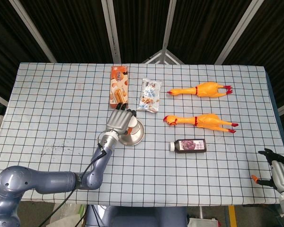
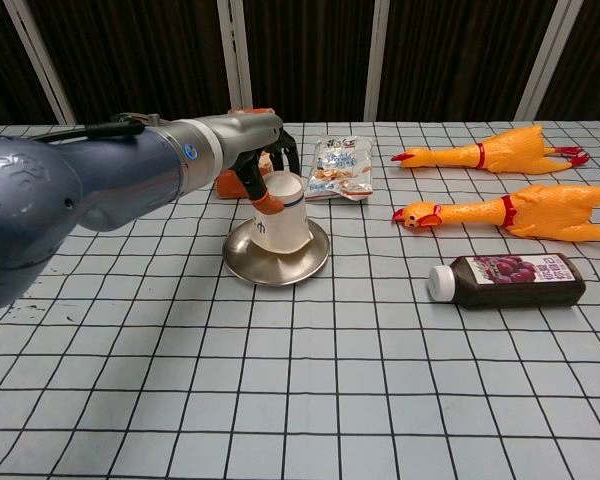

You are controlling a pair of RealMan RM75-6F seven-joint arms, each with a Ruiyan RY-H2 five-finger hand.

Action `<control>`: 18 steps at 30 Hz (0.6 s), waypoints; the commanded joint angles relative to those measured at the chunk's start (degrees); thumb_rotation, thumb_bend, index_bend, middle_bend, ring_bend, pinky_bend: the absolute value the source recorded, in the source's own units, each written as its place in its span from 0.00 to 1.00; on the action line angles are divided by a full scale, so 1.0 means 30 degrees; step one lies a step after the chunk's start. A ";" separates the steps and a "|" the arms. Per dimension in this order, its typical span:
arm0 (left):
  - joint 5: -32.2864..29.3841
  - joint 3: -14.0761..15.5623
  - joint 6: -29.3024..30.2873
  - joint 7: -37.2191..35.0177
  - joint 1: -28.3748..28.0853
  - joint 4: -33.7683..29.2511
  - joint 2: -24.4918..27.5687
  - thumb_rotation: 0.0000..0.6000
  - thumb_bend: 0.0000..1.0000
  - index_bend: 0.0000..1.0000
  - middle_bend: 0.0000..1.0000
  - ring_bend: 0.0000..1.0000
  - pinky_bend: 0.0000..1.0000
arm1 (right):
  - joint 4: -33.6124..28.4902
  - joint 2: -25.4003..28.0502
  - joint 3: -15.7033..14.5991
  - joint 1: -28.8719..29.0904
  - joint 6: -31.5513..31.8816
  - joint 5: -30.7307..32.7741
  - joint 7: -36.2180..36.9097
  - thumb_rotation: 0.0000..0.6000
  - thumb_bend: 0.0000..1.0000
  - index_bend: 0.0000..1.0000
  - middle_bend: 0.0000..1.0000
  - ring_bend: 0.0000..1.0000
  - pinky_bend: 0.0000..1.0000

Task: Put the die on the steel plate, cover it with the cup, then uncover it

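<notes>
Chest view — left hand (image 2: 264,166) gripping tilted cup (image 2: 283,211), over steel plate (image 2: 310,264)

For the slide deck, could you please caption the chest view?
Left hand grips an inverted paper cup, tilted on the steel plate.

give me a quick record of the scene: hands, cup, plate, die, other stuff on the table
left hand: grips the cup from the side
right hand: over the table's near right corner, fingers apart, holds nothing
cup: upside down over the plate, tilted
plate: steel, on the checked table
die: not visible
other: snack box, snack bag, two rubber chickens, dark bottle lying on its side
</notes>
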 commanded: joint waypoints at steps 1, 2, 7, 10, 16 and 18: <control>0.0063 -0.0011 0.0025 0.0023 0.0065 0.0132 -0.0083 1.00 0.50 0.45 0.41 0.10 0.01 | 0.0031 -0.0006 0.0005 0.0026 -0.0082 0.0044 0.0044 1.00 0.23 0.20 0.10 0.10 0.00; 0.0030 0.0011 0.0026 0.0130 0.0076 0.0195 -0.0115 1.00 0.50 0.45 0.40 0.10 0.01 | -0.0004 0.0017 -0.0004 0.0011 -0.0075 0.0042 0.0061 1.00 0.23 0.20 0.10 0.10 0.00; -0.0046 -0.0001 -0.0080 0.0332 0.0129 0.0438 -0.0279 1.00 0.50 0.44 0.37 0.10 0.01 | 0.0021 0.0019 0.0001 0.0031 -0.0138 0.0069 0.0108 1.00 0.23 0.20 0.10 0.10 0.00; 0.0099 -0.0010 -0.0336 0.0135 0.0208 0.0698 -0.0440 1.00 0.50 0.44 0.37 0.10 0.01 | 0.0030 0.0035 -0.0002 0.0027 -0.0159 0.0096 0.0130 1.00 0.23 0.20 0.10 0.10 0.00; 0.1567 -0.0103 -0.0944 -0.1337 0.0467 0.1569 -0.0990 1.00 0.50 0.45 0.37 0.10 0.01 | 0.0060 0.0049 0.0003 0.0032 -0.0202 0.0156 0.0147 1.00 0.23 0.20 0.10 0.10 0.00; 0.2441 -0.0112 -0.1027 -0.2061 0.0578 0.1853 -0.1177 1.00 0.50 0.45 0.37 0.10 0.01 | 0.0070 0.0051 0.0006 0.0044 -0.0240 0.0184 0.0152 1.00 0.23 0.20 0.10 0.10 0.00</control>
